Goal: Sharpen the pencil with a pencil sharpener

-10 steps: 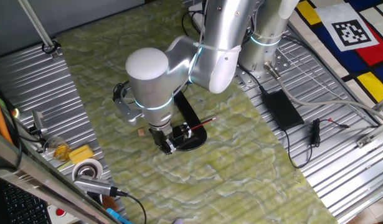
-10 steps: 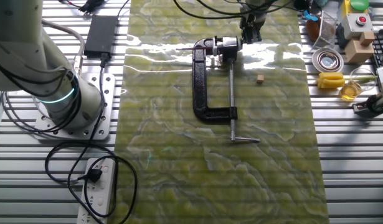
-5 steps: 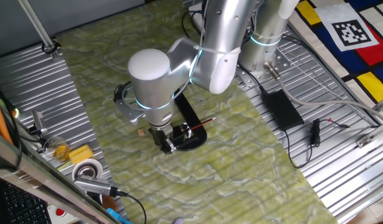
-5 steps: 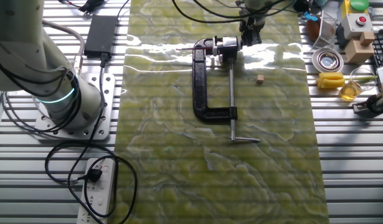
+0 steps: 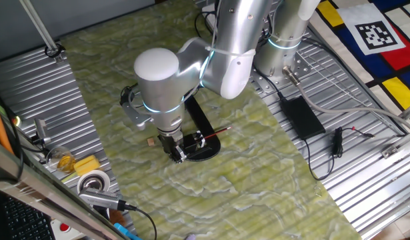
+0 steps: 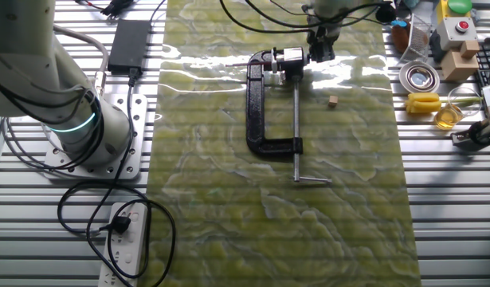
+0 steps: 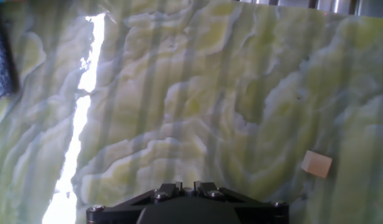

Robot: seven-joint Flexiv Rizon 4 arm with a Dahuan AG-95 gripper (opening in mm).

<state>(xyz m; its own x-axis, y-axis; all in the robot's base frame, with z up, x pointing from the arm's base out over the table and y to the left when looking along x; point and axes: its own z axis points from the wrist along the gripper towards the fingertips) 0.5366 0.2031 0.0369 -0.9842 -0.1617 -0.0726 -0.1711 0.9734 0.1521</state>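
The red pencil (image 5: pixel 217 133) lies slanted over the black C-clamp's frame (image 5: pixel 208 152), its lower end at the small black pencil sharpener (image 5: pixel 193 141). My gripper (image 5: pixel 178 155) points down right beside the sharpener, at the frame's left edge, with its jaws closed together. I cannot tell if it touches the sharpener. In the other fixed view the gripper (image 6: pixel 319 49) stands just right of the sharpener (image 6: pixel 292 57). The hand view shows only the jaw bases (image 7: pixel 187 186) close together over the green mat; the pencil and sharpener are out of that view.
A large black C-clamp (image 6: pixel 256 108) with a silver screw lies on the mat by the sharpener. A small wooden cube (image 6: pixel 333 100) sits near the gripper and shows in the hand view (image 7: pixel 317 164). A tape roll (image 5: pixel 93 181) and a power brick (image 5: pixel 301 115) lie off the mat.
The arm has shifted slightly left, and the gripper has come a little closer to the sharpener. The pencil has not moved.
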